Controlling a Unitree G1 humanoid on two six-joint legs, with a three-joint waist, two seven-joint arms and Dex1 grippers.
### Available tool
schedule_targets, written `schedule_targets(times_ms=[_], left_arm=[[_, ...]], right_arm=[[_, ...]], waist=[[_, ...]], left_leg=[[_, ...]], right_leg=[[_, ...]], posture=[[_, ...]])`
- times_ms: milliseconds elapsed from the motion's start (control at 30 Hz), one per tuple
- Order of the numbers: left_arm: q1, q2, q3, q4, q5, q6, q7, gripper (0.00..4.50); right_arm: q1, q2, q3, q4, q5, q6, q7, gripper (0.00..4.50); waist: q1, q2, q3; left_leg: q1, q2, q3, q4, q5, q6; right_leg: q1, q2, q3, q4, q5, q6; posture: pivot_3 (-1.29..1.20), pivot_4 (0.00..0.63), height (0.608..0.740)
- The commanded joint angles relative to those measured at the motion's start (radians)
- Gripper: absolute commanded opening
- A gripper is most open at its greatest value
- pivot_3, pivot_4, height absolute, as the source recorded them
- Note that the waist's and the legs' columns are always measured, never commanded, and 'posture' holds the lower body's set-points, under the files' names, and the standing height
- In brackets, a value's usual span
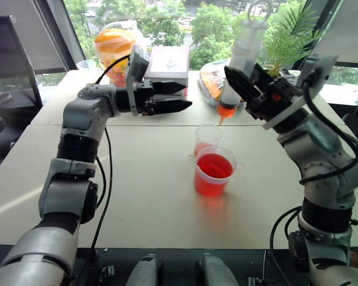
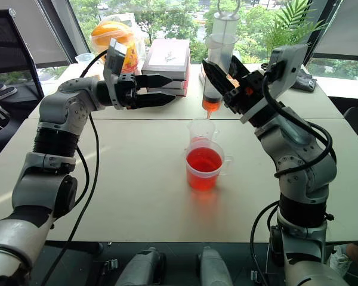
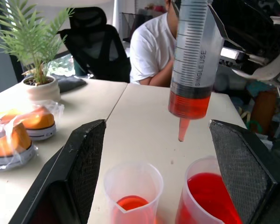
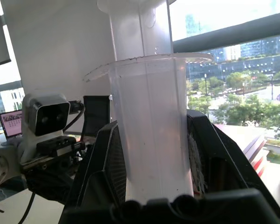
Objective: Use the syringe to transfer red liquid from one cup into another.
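Currently both clear plastic cups stand mid-table, far from every edge, bare white tabletop (image 1: 137,196) around them: the wider thick-rimmed cup (image 1: 215,173) full of red liquid (image 1: 215,165), the narrower cup (image 1: 207,140) touching behind it. My right gripper (image 1: 246,89) clamps the large clear syringe (image 1: 241,56) upright, orange nozzle above the narrower cup. My left gripper (image 1: 180,96) hangs open, empty, beside it.

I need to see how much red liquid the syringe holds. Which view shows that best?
The left wrist view: the syringe hangs close up, red liquid filling its lowest part. Both eye views show that red band small and distant. The right wrist view shows clear barrel between the right gripper's fingers.
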Motion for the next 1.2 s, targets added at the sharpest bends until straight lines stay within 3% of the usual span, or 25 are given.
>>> schedule_targets(times_ms=[33, 267, 567, 800, 933, 1067, 1100, 1200], left_arm=[[-0.003, 0.001, 0.024, -0.066, -0.008, -0.004, 0.027, 3.63], [-0.073, -0.037, 0.046, 0.004, 0.007, -0.055, 0.104, 3.63], [-0.307, -0.185, 0.044, 0.352, 0.079, -0.262, 0.123, 3.63], [-0.383, -0.245, 0.061, 0.55, 0.12, -0.365, 0.137, 3.63], [-0.398, -0.259, 0.064, 0.597, 0.137, -0.392, 0.124, 2.27], [-0.396, -0.265, 0.065, 0.605, 0.147, -0.396, 0.105, 0.37], [-0.395, -0.266, 0.066, 0.605, 0.15, -0.396, 0.101, 0.08], [-0.38, -0.271, 0.06, 0.589, 0.159, -0.393, 0.081, 0.08]], right_arm=[[-0.038, 0.039, 0.061, 0.226, -0.118, -0.194, 0.11, 1.43], [-0.009, 0.114, 0.097, 0.434, -0.221, -0.39, 0.188, 1.43], [0.016, 0.142, 0.11, 0.435, -0.263, -0.428, 0.197, 1.43], [0.041, 0.151, 0.128, 0.402, -0.287, -0.429, 0.194, 1.43], [0.048, 0.151, 0.131, 0.387, -0.293, -0.424, 0.193, 1.43], [0.045, 0.15, 0.131, 0.38, -0.294, -0.419, 0.193, 1.43], [0.044, 0.15, 0.131, 0.38, -0.295, -0.419, 0.194, 1.43], [0.03, 0.146, 0.128, 0.372, -0.294, -0.413, 0.194, 1.43]], waist=[[-0.001, 0.0, 0.0], [-0.001, 0.0, 0.0], [-0.001, 0.0, 0.0], [-0.009, 0.0, 0.0], [-0.011, 0.0, 0.0], [-0.011, 0.0, 0.0], [-0.011, 0.0, 0.0], [-0.012, 0.0, 0.0]], left_leg=[[0.0, 0.0, 0.0, 0.0, 0.0, 0.0], [-0.001, 0.0, 0.001, 0.0, 0.0, 0.0], [-0.001, 0.0, 0.001, 0.0, 0.0, 0.0], [-0.001, 0.0, 0.001, -0.001, 0.0, 0.0], [-0.001, 0.0, 0.001, 0.0, 0.0, 0.0], [-0.001, 0.0, 0.001, -0.001, 0.0, 0.0], [-0.001, 0.0, 0.001, -0.001, 0.0, 0.0], [-0.001, 0.0, 0.001, 0.0, 0.0, 0.0]], right_leg=[[0.0, 0.0, 0.0, 0.0, 0.0, 0.0], [-0.002, 0.0, 0.0, 0.0, 0.0, 0.0], [-0.002, 0.0, 0.0, 0.001, 0.0, 0.0], [-0.003, 0.001, 0.001, 0.002, 0.0, 0.0], [-0.003, 0.001, 0.001, 0.002, 0.0, 0.0], [-0.003, 0.0, 0.001, 0.002, 0.0, 0.0], [-0.003, 0.0, 0.001, 0.002, 0.0, 0.0], [-0.003, 0.0, 0.001, 0.002, 0.0, 0.0]], posture=[[0.0, 0.15, 0.74], [0.0, 0.15, 0.74], [0.0, 0.15, 0.74], [0.0, 0.15, 0.74], [0.0, 0.15, 0.74], [0.0, 0.15, 0.74], [0.0, 0.15, 0.74], [0.0, 0.15, 0.74]])
